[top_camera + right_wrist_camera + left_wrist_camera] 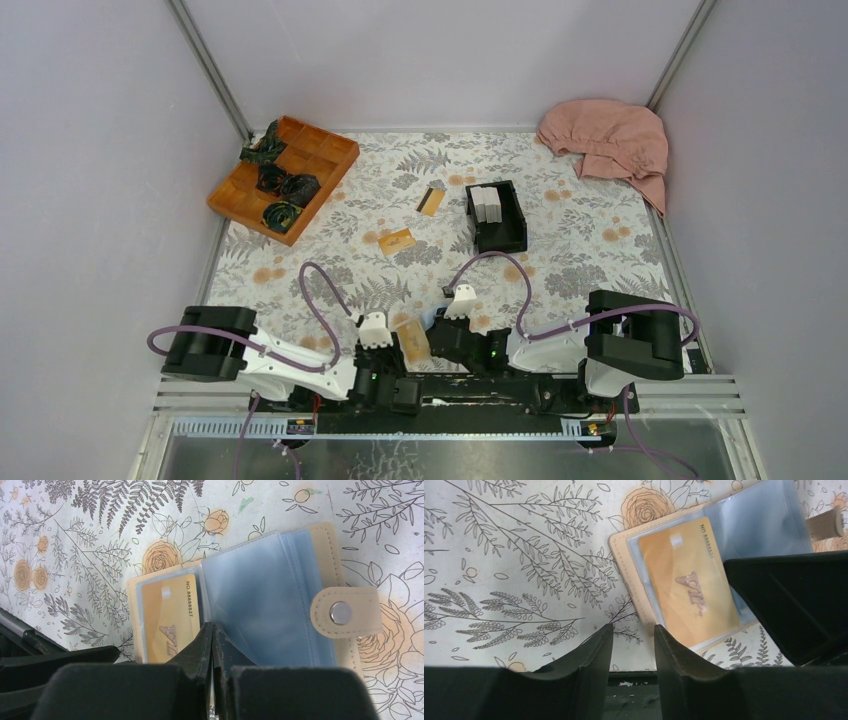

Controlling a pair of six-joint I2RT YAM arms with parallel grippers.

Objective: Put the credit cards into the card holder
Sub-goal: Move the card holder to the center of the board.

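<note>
Left hand [633,631] released; right hand [212,628] clenched, perhaps pinching the card holder [260,595].

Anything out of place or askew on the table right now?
Nothing spilled or damaged. A black-banded card and an orange card lie loose and skewed mid-table, outside the card holder, which has one gold card sleeved. A pink cloth sits heaped in the far right corner.
</note>
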